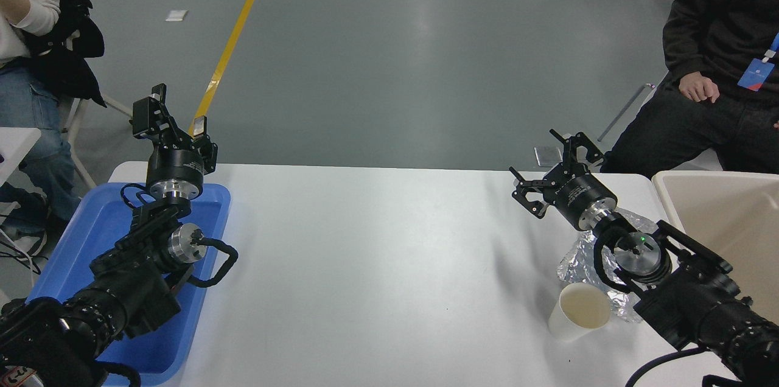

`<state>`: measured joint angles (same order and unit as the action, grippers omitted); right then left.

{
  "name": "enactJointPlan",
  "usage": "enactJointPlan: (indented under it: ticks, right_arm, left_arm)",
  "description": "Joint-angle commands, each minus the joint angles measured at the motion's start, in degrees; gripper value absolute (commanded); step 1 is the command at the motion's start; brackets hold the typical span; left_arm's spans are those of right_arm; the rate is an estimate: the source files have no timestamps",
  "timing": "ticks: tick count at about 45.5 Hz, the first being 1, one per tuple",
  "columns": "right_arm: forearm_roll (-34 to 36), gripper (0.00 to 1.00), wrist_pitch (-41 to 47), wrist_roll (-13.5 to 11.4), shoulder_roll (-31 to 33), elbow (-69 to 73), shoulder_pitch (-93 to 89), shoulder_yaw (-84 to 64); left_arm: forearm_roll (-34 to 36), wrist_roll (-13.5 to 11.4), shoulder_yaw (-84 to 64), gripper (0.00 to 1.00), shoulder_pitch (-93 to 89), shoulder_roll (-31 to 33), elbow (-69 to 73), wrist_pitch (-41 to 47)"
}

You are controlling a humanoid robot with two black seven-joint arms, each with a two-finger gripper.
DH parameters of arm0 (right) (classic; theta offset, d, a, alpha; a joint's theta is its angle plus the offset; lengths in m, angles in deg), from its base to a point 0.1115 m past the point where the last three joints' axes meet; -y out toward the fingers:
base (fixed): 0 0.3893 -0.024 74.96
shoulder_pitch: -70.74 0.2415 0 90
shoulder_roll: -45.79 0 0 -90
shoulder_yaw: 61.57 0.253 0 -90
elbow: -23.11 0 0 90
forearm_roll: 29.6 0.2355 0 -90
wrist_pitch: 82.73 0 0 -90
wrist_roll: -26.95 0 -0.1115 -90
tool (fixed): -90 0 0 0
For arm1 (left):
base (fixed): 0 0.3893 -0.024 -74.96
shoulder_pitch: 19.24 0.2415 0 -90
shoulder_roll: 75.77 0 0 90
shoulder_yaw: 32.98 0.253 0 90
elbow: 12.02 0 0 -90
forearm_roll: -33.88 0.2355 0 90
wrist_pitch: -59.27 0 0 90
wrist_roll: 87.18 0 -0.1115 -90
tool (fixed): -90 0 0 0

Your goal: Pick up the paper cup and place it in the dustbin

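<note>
The right arm reaches in from the lower right corner, angled up and to the left, its right hand (551,175) raised over the far part of the white counter (365,265) with fingers spread wide and nothing between them. The paper cup (579,311) stands upright on the counter below the arm's wrist, just beside a crumpled sheet of foil (578,256). The beige dustbin (663,192) sits at the right edge, near the cup. The left arm is parked at the lower left over the blue tray (207,235), its left hand (173,122) pointing up, open and empty.
</note>
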<state>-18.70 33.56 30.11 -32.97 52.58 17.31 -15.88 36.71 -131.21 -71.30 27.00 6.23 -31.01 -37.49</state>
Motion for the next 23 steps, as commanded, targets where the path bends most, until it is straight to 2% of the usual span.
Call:
enactJointPlan:
  ticks: [1,13,16,23]
  right_arm:
    - [0.00,1.00,-0.01,0.00,-0.61,0.33,0.08,-0.08]
    - [-1.92,1.00,0.17,-0.09,0.80,0.59,2.88,-0.25]
    - [-6.04,1.00,0.17,-0.09,2.64,1.64,5.35,-0.52]
    - [-22.28,1.00,-0.62,-0.79,10.27,10.85,11.57,-5.16]
  left_arm:
    - [-0.10,0.17,-0.17,1.00,0.00,0.09,0.00,0.00]
    - [-0.10,0.00,0.00,1.00,0.00,0.09,0.00,0.00]
    - [-0.01,0.00,0.00,1.00,0.00,0.00,0.00,0.00]
    - [-0.01,0.00,0.00,1.00,0.00,0.00,0.00,0.00]
